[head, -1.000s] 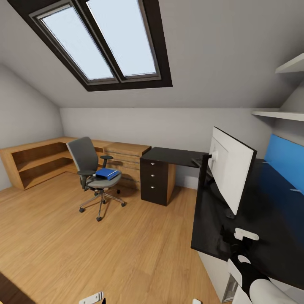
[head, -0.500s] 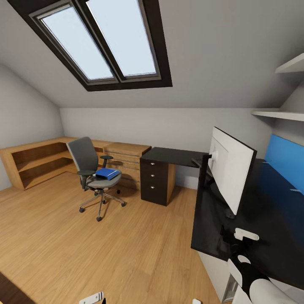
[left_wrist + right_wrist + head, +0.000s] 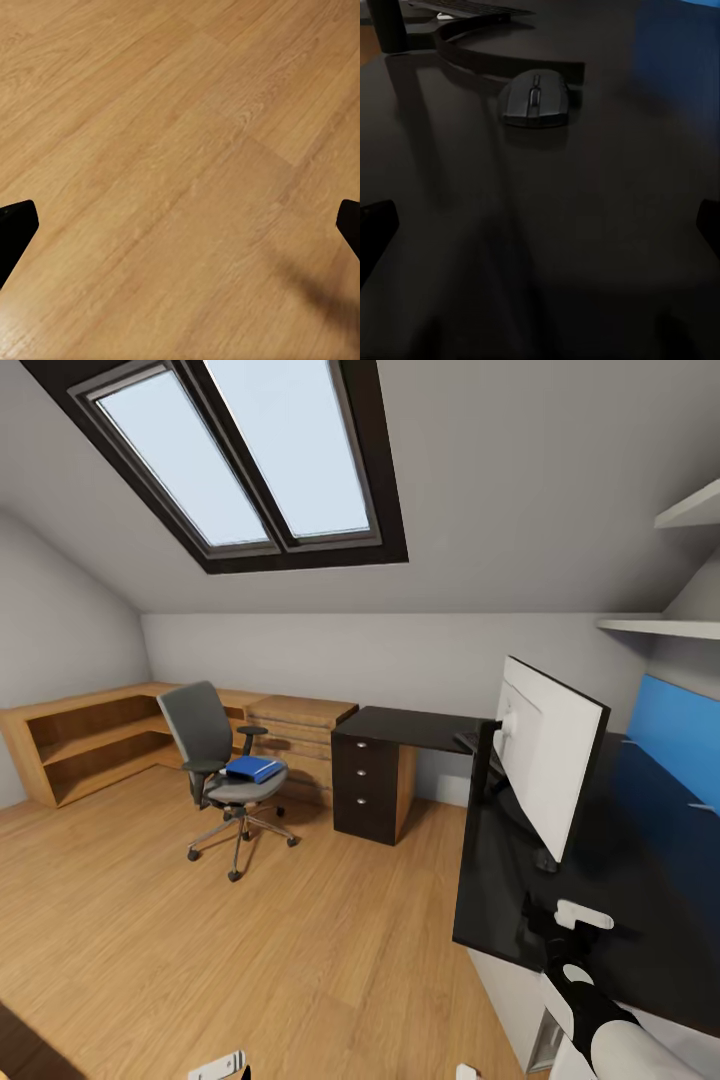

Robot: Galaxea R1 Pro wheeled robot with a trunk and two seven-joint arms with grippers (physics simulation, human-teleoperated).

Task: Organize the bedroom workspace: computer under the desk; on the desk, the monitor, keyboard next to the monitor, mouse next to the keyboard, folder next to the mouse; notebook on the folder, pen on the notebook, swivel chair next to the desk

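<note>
R tool [image 3: 540,225] open over desk [image 3: 585,247], mouse [image 3: 536,99] just ahead betw. fingers; L tool [image 3: 180,225] open above floor [image 3: 165,150].

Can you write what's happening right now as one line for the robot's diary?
folder: on swivel chair | mouse: on desk by monitor base | right hand: open, empty over desk | left hand: open above floor

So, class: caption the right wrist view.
Black mouse resting on the glossy black desk beside the monitor's base.
</note>
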